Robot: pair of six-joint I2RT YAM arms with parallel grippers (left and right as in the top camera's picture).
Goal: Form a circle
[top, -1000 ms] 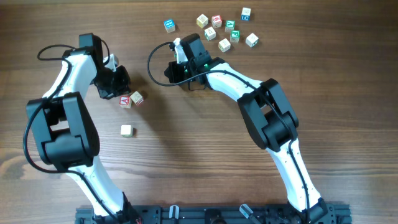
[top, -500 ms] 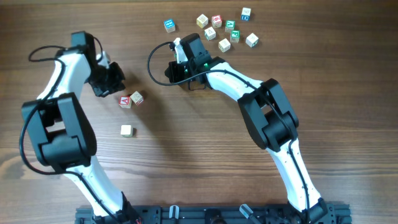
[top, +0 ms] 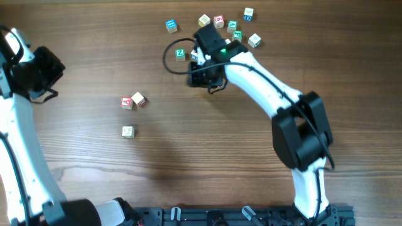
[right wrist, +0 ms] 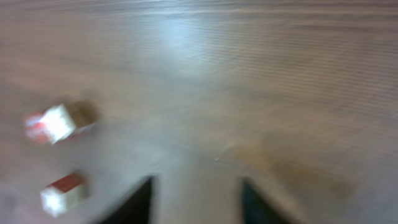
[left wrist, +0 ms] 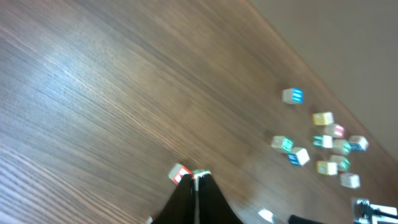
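My left arm (top: pixel 16 132) runs up the far left edge of the table (top: pixel 188 163). My left jaws sit high against that edge, clenched on nothing; from the wrist the two fingers (left wrist: pixel 186 202) press flat together. Bare wood lies open between them and the makings of the circle, which sit left of the table's middle. These are a pair of red-printed cubes (top: pixel 132 101), just beside each other and seemingly touching, and a lone pale cube (top: pixel 127 131) below them, apart from the pair. Wide open wood spreads below and to the right of these three, down to the near edge. Further right, my right jaws hang over bare wood, released and holding nothing. From that wrist, which is blurred, the fingers (right wrist: pixel 144 199) stand well apart, with the three cubes off to their left. A green-printed cube (top: pixel 181 53) lies near my right wrist, up and to its left. Beyond, by the far edge, the scatter of cubes (top: pixel 232 26) crowds close to my right arm (top: pixel 264 81), which slants down across the right half of the table.
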